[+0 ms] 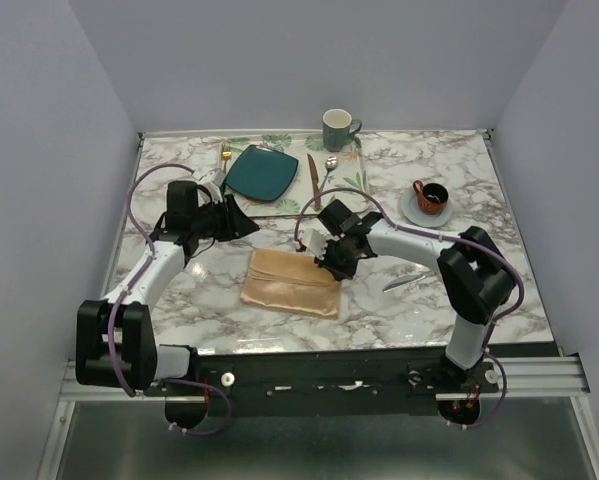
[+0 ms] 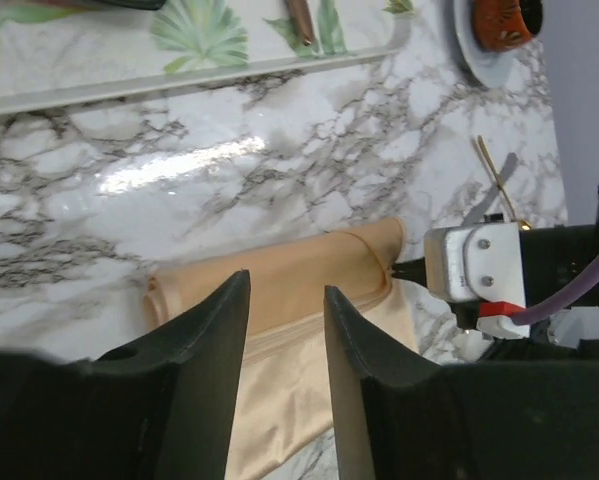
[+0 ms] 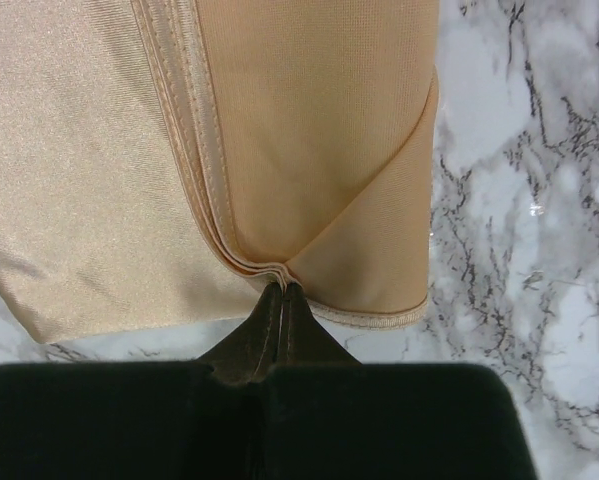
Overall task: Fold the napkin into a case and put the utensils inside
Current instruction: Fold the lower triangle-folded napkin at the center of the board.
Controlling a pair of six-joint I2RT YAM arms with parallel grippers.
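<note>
Top view: napkin (image 1: 291, 282) is folded to a flat rectangle on the marble table (image 1: 179, 290), mid-table between my arms. Its long axis runs left-right, right end a touch nearer my bases. Left claw (image 1: 234, 220) is off the cloth, up by the tray (image 1: 351, 160). Right claw (image 1: 331, 262) sits on the napkin's right end. Knife (image 1: 403, 282) lies just beside my right forearm.

Left wrist: left claw (image 2: 284, 290) has a narrow-to-mid gap and holds nothing, cloth below it. The napkin's folded edge runs across the frame toward the right claw (image 2: 397, 268). Gold spoon (image 2: 489, 160) lies past that claw, apart from the cloth.

Right wrist: right claw (image 3: 281, 290) is pinched tight on the stacked hems at the napkin's near edge, tips only. Hem line runs away from me up the frame, and the flap on the right folds diagonally into the pinch.

Risks, my read:
- A tip-only grip could shed a layer on a pull, and the flap would spring open.
- Nothing pins the cloth, so a drag would likely slide the whole napkin, not crease it.
- A right arm swing could sweep the knife.
</note>
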